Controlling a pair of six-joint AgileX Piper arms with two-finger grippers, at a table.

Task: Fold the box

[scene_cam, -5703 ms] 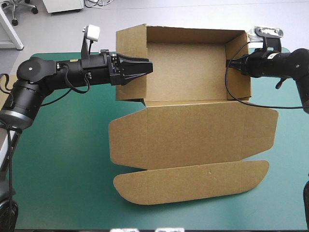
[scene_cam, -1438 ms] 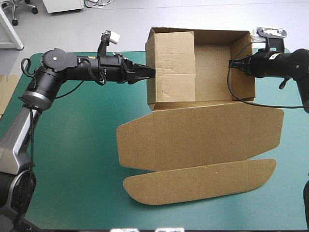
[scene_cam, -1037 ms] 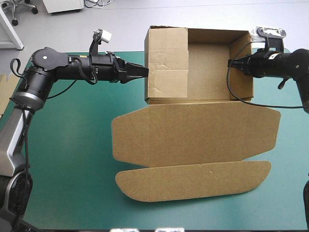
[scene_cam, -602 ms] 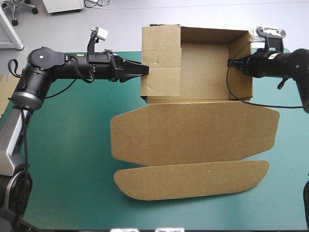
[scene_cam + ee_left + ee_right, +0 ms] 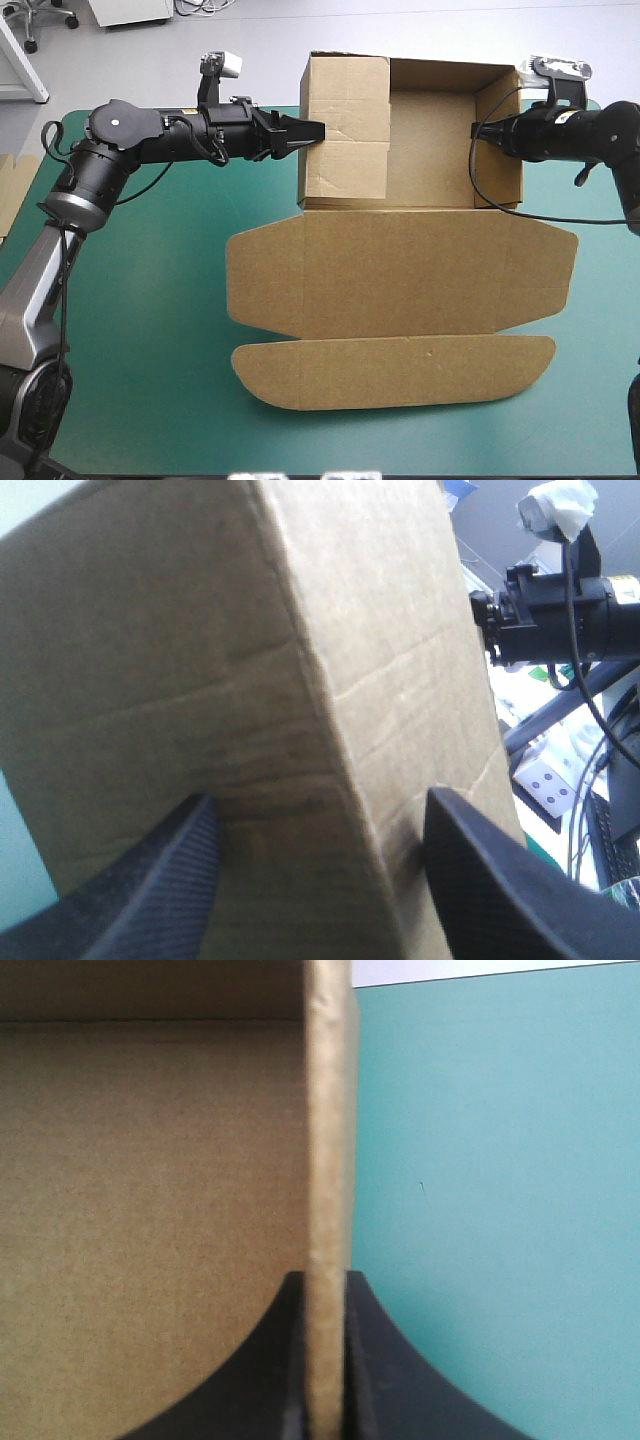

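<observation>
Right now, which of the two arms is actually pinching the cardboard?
The right gripper: its fingers clamp the right wall of the box. The left gripper's fingers stand apart at the left wall.

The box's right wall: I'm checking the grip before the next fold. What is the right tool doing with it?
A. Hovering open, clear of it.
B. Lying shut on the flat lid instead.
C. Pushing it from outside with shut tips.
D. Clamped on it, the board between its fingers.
D: in the right wrist view the right tool is all but shut, with the edge of the box wall pinched in it.
</observation>
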